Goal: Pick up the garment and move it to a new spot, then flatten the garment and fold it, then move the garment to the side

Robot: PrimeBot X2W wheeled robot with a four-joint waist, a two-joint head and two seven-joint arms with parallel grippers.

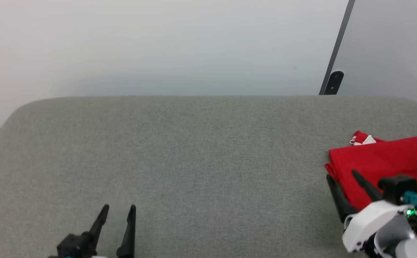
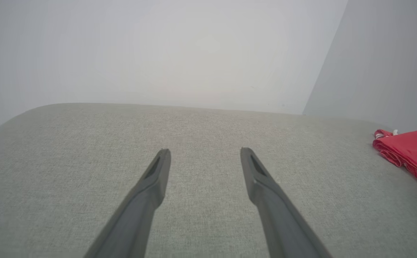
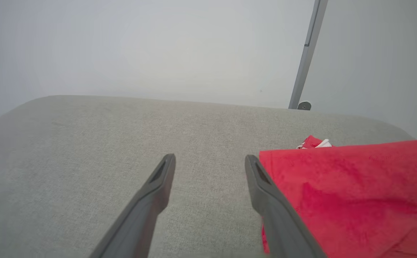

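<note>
A big grey cloth top [image 1: 194, 161] with round corners sits by a plain white wall [image 1: 158, 43]. On the right, 1 thin dark post [image 1: 340, 39] leans beside a pale grey panel [image 1: 391, 46]. The light is soft.

The left gripper [image 2: 205, 152] hangs with its fingers spread wide over the grey cushion [image 2: 86, 161], gripping nothing. The folded red shirt [image 2: 414, 154] lies at the cushion's right edge.
</note>
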